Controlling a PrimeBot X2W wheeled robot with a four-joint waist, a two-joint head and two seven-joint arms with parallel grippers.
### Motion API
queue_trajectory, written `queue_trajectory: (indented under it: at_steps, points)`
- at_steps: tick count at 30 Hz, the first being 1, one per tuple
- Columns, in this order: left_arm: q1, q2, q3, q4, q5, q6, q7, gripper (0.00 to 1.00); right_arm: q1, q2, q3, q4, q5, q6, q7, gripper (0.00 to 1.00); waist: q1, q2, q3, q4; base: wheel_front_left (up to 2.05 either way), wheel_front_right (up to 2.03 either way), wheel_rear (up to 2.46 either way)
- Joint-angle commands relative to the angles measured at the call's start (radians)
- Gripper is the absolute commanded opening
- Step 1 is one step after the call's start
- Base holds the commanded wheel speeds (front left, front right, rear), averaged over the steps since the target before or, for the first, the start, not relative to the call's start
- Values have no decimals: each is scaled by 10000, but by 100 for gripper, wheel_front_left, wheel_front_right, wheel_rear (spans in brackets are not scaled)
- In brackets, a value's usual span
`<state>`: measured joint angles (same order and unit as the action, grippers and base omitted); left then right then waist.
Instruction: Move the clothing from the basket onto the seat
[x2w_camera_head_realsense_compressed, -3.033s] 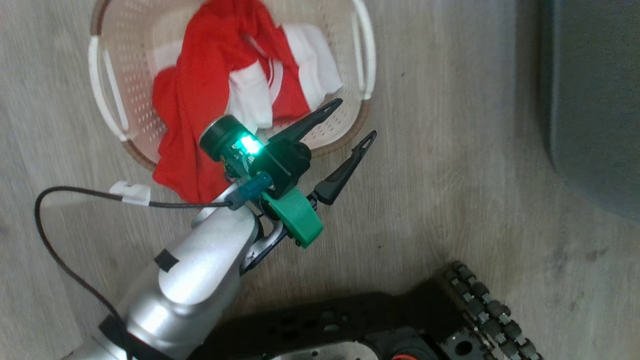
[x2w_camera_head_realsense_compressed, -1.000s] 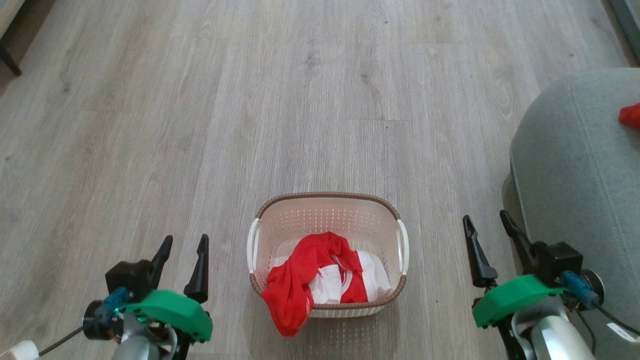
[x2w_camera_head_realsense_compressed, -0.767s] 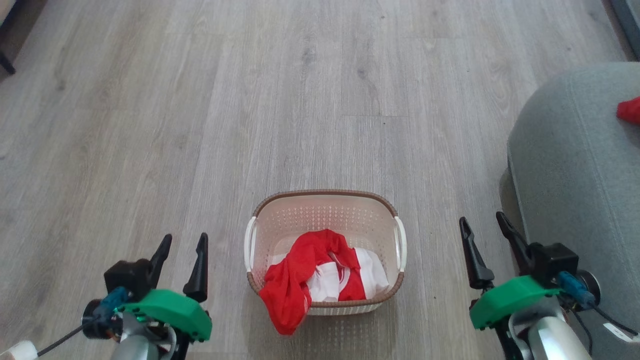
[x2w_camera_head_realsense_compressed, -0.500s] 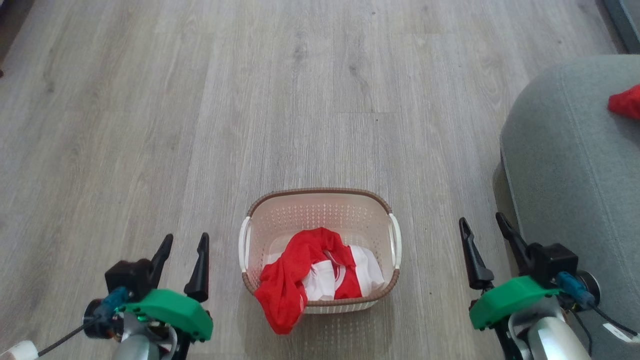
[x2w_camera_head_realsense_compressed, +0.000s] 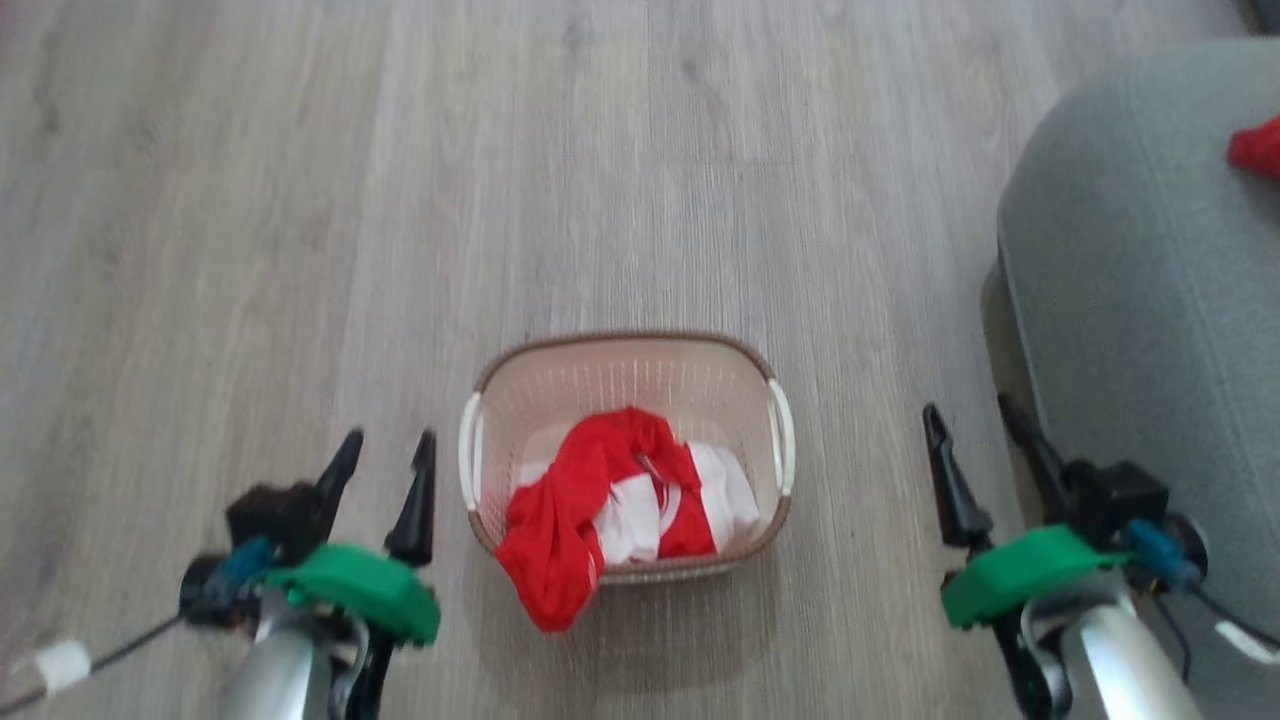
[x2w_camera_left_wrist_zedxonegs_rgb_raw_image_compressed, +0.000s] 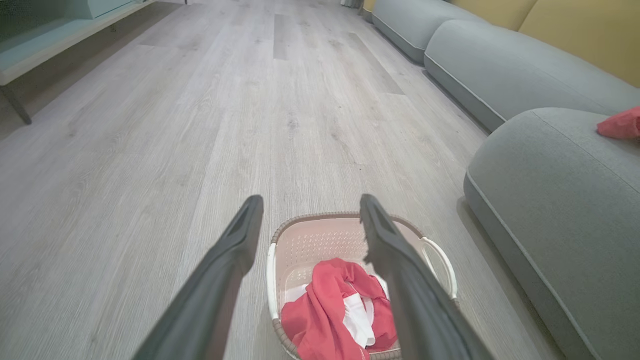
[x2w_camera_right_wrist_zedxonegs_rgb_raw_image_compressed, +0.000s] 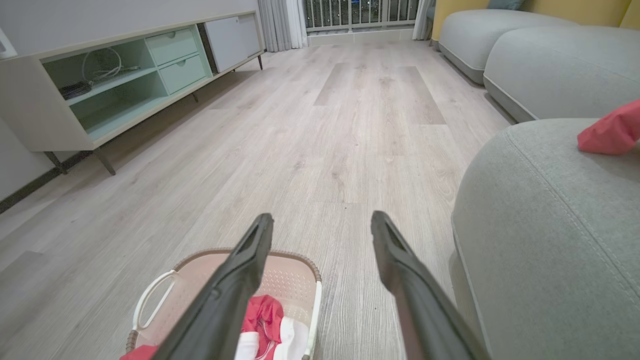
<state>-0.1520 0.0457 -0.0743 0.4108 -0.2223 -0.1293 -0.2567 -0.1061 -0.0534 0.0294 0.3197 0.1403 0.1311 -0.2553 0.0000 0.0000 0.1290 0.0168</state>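
- Jaws of the left gripper (x2w_camera_head_realsense_compressed: 388, 445) and the right gripper (x2w_camera_head_realsense_compressed: 970, 415) are held spread apart with nothing between them, one at each side of the basket (x2w_camera_head_realsense_compressed: 620, 342) and clear of it.
- Between the two grippers, the basket is seen standing on the wood floor (x2w_camera_head_realsense_compressed: 300, 200). The red-and-white clothing (x2w_camera_head_realsense_compressed: 590, 500) is heaped in its near half, with one red fold draped over the near rim.
- Three seconds ago the left gripper was poised directly over this heap. Both arms are now drawn back to the sides, and the heap looks much as it did.
- Since half a second ago the whole head view has shifted and blurred, so a camera move is inferred rather than any move of the basket.
- To the right, the grey seat (x2w_camera_head_realsense_compressed: 1150, 300) stands near the basket but apart from it. A small red piece (x2w_camera_head_realsense_compressed: 1258, 148) is seen lying on its top, further back.
- The task is therefore judged partly done. A fresh reach into the basket is still needed for the remaining garments.
- Farthest off, more grey sofa sections (x2w_camera_left_wrist_zedxonegs_rgb_raw_image_compressed: 500, 70) and a pale cabinet (x2w_camera_right_wrist_zedxonegs_rgb_raw_image_compressed: 125, 85) can be made out.
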Motion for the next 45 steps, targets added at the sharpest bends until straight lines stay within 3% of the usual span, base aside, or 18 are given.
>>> queue_trajectory:
  at_steps: [1,10,21,32,39,45]
  points:
    - [-820,47,114,-286,158,-9,-51,100,-608,30,156,-452,-140,-4,-64,100,0,0,642,-150,0,0,0]
    - [-3217,185,-1063,1078,915,-11,75,100,-1920,31,-112,-1345,-293,-4,-65,100,0,0,3327,-713,0,0,0]
    - [-6987,151,-2408,4112,2105,165,2037,100,-3552,31,-101,-2364,8,-4,-65,100,0,0,6505,-1449,0,0,0]
    - [-9386,83,-2884,6455,2184,632,2824,100,-4028,31,735,-2983,797,-4,-65,100,0,0,8113,-2449,0,0,0]
    - [-10353,923,-2789,7760,2245,1098,3261,100,-3767,31,1124,-3564,1403,-4,-65,100,0,0,8842,-3074,0,0,0]
    - [-10589,1367,-2947,8330,2298,978,3549,100,-3521,31,1299,-3927,1729,-4,-65,100,0,0,9160,-3475,0,0,0]
